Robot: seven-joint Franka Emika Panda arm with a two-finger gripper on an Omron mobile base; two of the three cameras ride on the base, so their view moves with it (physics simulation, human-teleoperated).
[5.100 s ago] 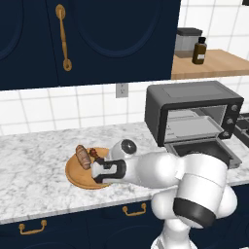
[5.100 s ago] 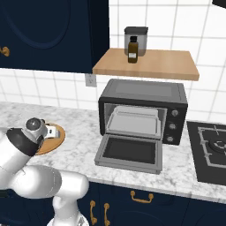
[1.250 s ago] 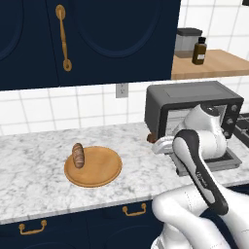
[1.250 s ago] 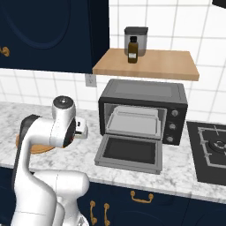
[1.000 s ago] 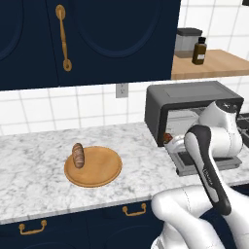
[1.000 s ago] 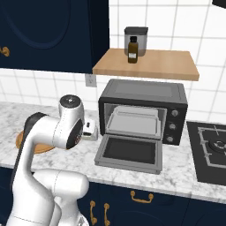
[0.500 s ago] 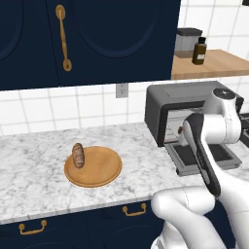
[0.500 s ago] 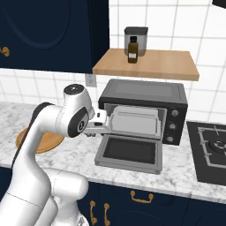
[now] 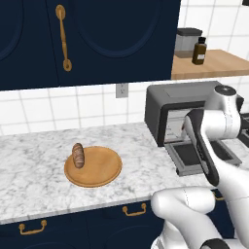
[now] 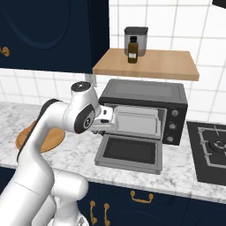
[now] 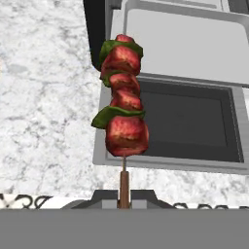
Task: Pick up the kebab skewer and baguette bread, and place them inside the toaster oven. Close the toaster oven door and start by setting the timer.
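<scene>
Carrying the skewer (image 11: 123, 99) toward the oven (image 10: 145, 99), the pincer (image 11: 124, 200) is clamped on the bare stick end, with the meat and green chunks pointing away from the hand toward twelve o'clock in the hand view. The door (image 10: 130, 152) lies dropped flat on the counter (image 10: 185, 174), and the grey tray (image 11: 187, 44) sits in the cavity beyond it.

To do this step well, I judge the tip should go in first, over the open door and above the tray lip — the chunks are bulkier than the stick, so they need height to clear the front edge. The tip currently hangs near the door's left border, at about ten o'clock of the opening, so a shift toward the cavity's middle would help before reaching in. Release only once the chunks rest over the tray; let go early and the skewer could roll onto the door.

The bread (image 9: 78, 155) waits on the wooden plate (image 9: 99, 170), well apart at nine o'clock from the oven in the left base view.
</scene>
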